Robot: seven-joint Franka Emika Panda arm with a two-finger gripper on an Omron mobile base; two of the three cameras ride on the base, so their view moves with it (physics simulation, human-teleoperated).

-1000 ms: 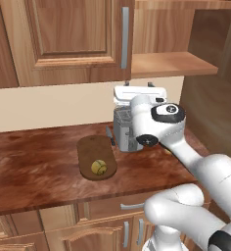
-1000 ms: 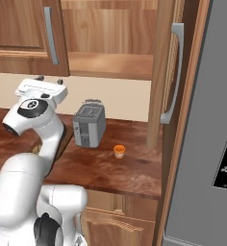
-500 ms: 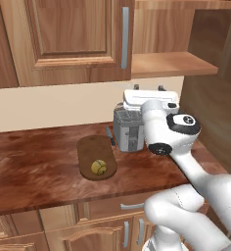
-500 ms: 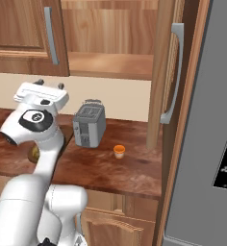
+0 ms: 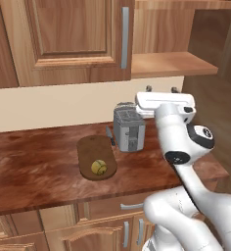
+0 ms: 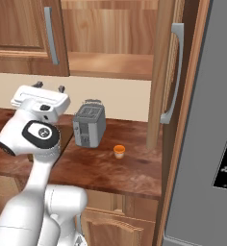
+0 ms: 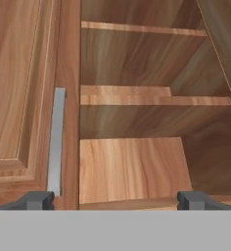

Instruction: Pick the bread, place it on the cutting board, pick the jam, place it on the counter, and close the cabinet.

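The tool (image 7: 117, 200) has lifted and turned to face the open cabinet (image 7: 137, 122), its two tips spread wide apart and holding nothing; a second ago the hand sat a little farther left in the left view. The cabinet's right door (image 6: 166, 72) hangs open, off to the tool's right. Below and left of the tool, the bread (image 5: 99, 167) lies on the cutting board (image 5: 90, 149). The jam (image 6: 119, 151) stands on the tabletop (image 6: 130, 166), low to the tool's right, just beside the toaster.
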